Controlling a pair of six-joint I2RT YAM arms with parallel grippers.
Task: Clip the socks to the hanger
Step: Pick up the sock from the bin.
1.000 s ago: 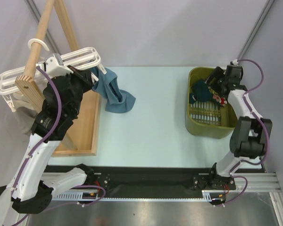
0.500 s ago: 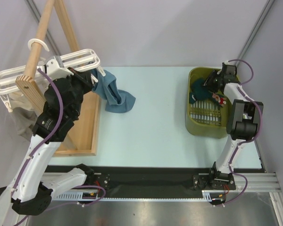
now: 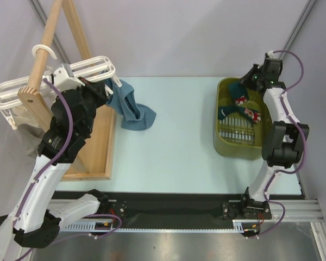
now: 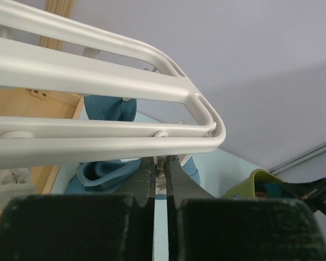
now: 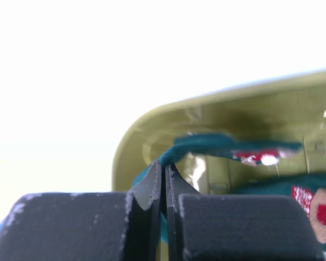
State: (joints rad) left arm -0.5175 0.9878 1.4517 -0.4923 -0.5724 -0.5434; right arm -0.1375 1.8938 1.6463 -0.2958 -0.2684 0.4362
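Sock on pale, perhaps bluish table

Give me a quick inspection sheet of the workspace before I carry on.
Surface: pale table, no spills seen.
Job's things: white hanger on the wooden rack; blue sock hanging from it, its end on the table; green socks in the olive basket.
Clutter: nothing seen.
Grippers: left gripper pinches a hanger clip; right gripper shut on a green sock at the basket.
Cables: purple cables along both arms.
Surroundings: grey walls.
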